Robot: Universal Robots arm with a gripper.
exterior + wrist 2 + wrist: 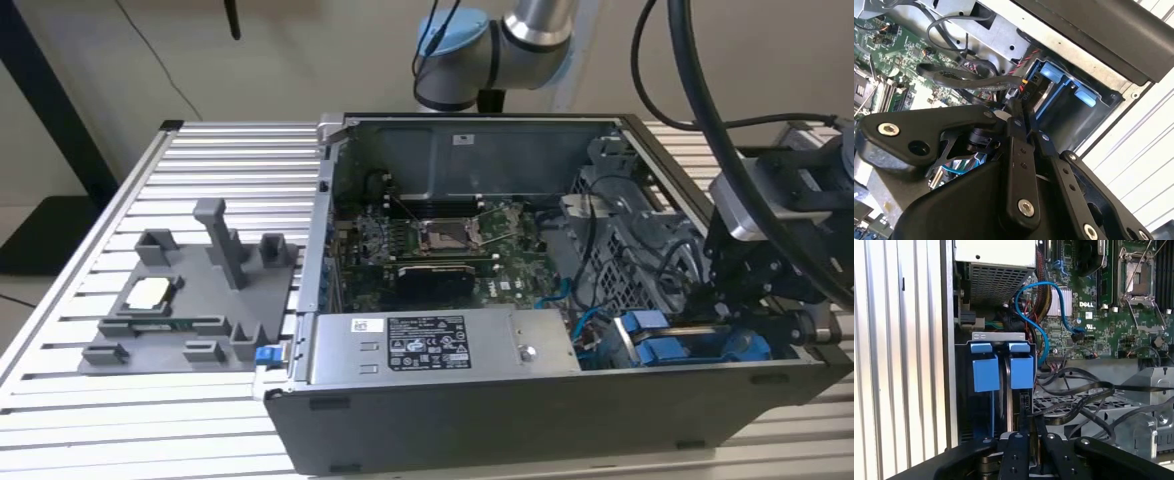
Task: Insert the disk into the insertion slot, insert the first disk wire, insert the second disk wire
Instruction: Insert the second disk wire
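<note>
A: Exterior view first. Where's the gripper?

B: Low at the exterior view's right end of the open computer case, over the corner with the blue plastic. The arm comes in from that side with black hoses trailing above.

A: Claw state?

B: Shut. In both wrist views the black linkage crowds the tip, so whether it is clamped on anything is unclear.

A: The disk?

B: Already sitting in the insertion slot. In the first wrist view its silver edge stands between two blue carrier tabs, inside the grey metal bay. The gripper is just beside that end of the bay.

A: Wires?

B: In the first wrist view a blue cable loops from the motherboard down toward the bay. Flat black cables lie across the perforated metal next to it. In the second wrist view a black connector with red and black leads sits near the gripper tip. Contact unclear.

A: Anything else?

B: Power supply with a white label along the case's near wall, processor socket mid-board. A grey fixture tray lies on the slatted table, at the exterior view's left, well apart from the gripper.
</note>
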